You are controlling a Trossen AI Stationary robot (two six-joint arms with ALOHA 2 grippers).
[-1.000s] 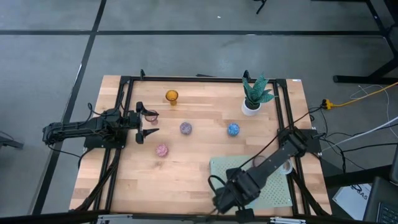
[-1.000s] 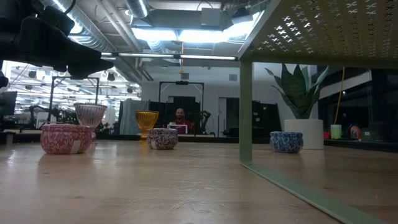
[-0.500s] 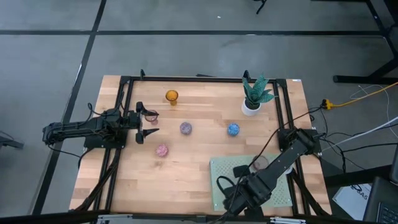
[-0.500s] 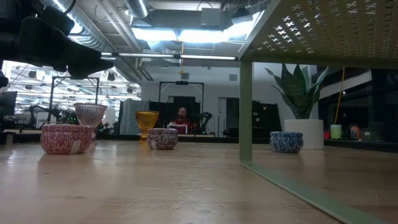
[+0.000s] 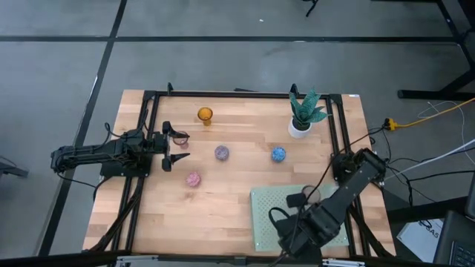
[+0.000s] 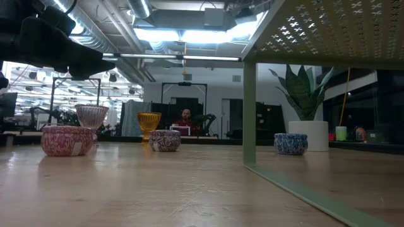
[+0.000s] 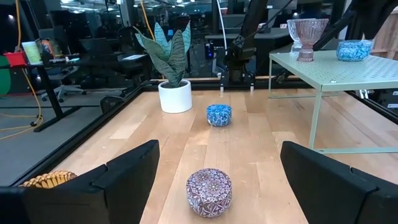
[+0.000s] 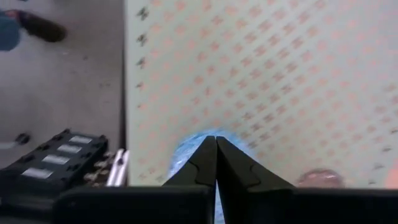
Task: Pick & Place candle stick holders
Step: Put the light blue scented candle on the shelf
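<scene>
Cups — pink (image 5: 193,179), purple (image 5: 221,153), blue (image 5: 278,154), seemingly patterned.

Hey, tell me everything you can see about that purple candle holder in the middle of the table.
The purple holder is a small, low, round cup, squat and straight-sided, with a dense purple-and-white mosaic pattern on its wall and top. It stands upright on the bare wooden table near the middle, apart from everything. The pink holder lies nearer the front, the blue holder off to its right. The left gripper points at it with fingers open, not touching.
</scene>
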